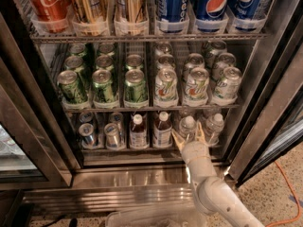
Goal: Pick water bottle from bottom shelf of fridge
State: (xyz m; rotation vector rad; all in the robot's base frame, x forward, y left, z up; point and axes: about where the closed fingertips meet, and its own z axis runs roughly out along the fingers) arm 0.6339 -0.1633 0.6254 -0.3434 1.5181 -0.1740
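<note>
The gripper (188, 135) is reaching into the fridge (42, 141), its fingers (177, 140) gaping around a bottom shelf (137, 150) water bottle (188, 124), with gripping and lifting remaining.

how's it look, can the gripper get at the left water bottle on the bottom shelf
Probably yes: the gripper sits open right in front of the water bottle on the bottom shelf, with nothing between them.

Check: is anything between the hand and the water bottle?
Nothing; in the camera view the open hand sits right at the water bottle on the bottom shelf.
</note>
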